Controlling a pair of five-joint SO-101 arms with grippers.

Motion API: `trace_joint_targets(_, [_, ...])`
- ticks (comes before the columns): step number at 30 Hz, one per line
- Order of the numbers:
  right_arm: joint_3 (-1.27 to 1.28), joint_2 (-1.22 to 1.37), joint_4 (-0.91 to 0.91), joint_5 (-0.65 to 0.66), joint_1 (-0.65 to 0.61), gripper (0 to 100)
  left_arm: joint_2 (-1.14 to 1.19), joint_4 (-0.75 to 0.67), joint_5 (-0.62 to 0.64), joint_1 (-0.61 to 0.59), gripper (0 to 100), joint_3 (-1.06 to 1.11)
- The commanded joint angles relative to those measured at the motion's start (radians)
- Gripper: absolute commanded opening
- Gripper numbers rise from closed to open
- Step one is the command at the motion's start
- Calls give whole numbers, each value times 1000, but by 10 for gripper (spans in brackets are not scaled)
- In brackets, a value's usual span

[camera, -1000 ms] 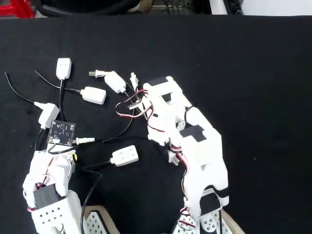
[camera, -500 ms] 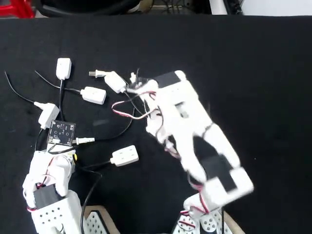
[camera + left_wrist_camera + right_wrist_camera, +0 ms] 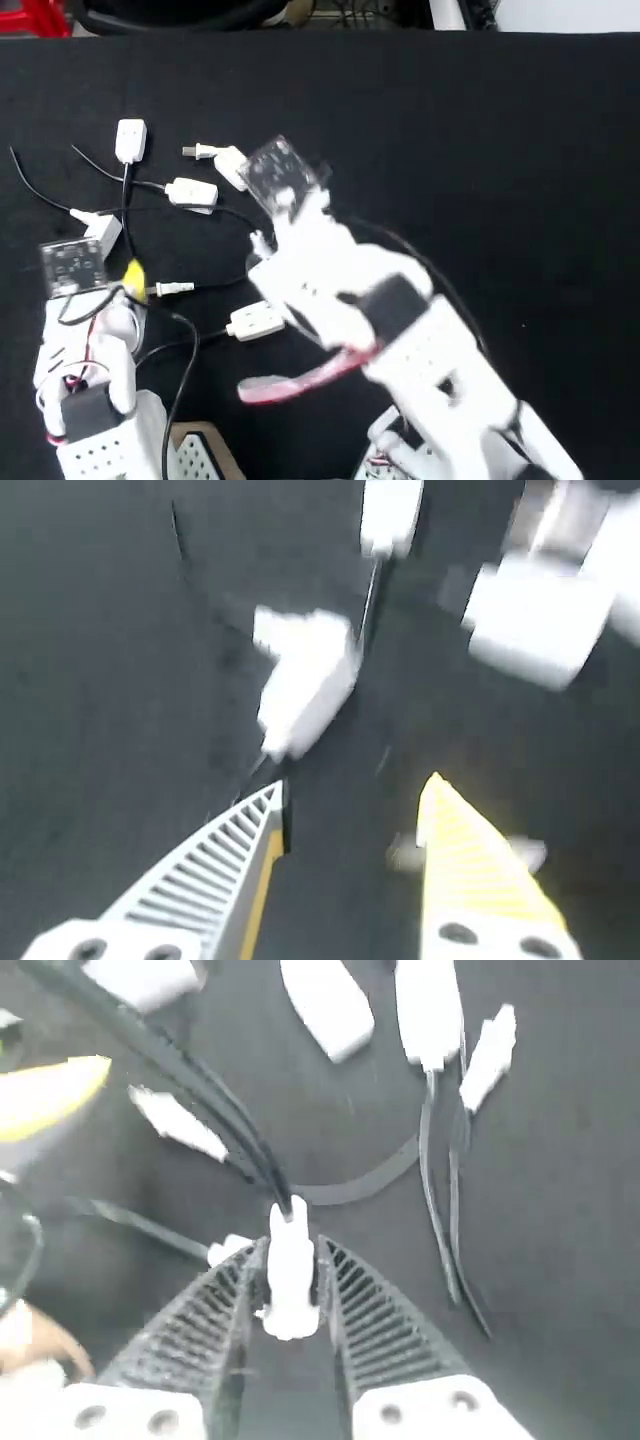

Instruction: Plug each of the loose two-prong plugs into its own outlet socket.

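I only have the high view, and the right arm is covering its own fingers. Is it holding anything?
Observer: Yes. The right gripper has its fingers shut on a white plug, with the black cord trailing ahead of it.
Operator: And the left one?
Observer: The left gripper is open with nothing in it, pointed toward a loose plug lying on the table.
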Motion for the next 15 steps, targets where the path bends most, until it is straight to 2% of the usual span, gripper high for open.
trace_joint_targets(1, [217,-231,-226,-41,-114,11,-12,-83,120,156,220,-96])
trace_joint_targets(6, [378,-338,-287,-38,-149,11,-12,-103,124,414,217,-119])
trace_joint_targets(11, [427,-306,-327,-34,-149,11,-12,-92,118,522,221,-176])
trace_joint_targets(15, [446,-252,-368,-2,-149,11,-12,-28,95,642,222,-208])
